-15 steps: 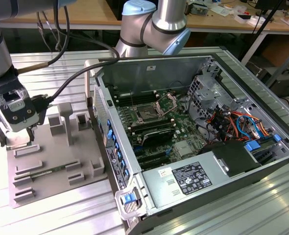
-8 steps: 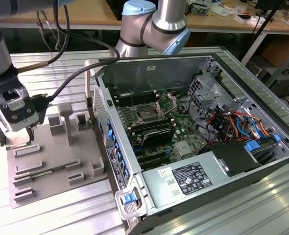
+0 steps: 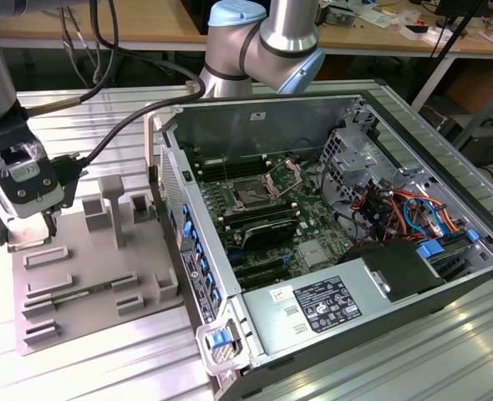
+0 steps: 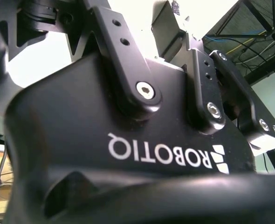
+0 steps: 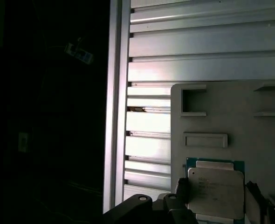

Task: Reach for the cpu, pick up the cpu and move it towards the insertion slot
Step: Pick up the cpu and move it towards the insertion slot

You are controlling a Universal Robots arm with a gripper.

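Observation:
The cpu, a flat silvery square with a greenish rim, is held in my gripper above the grey fixture plate. My gripper is part open around it, with one finger by one edge and the other by the opposite edge, gripping it. In the exterior view the gripper hangs over the plate's corner at the exterior view's left. The insertion slot, dark-centred with its metal bracket raised, sits on the green board inside the open computer case, well to the exterior view's right of the gripper.
The fixture plate carries several raised holders and a memory stick. The case's side wall stands between the plate and the board. A power supply and cables fill the case's near part. The slatted table's edge runs near the cpu.

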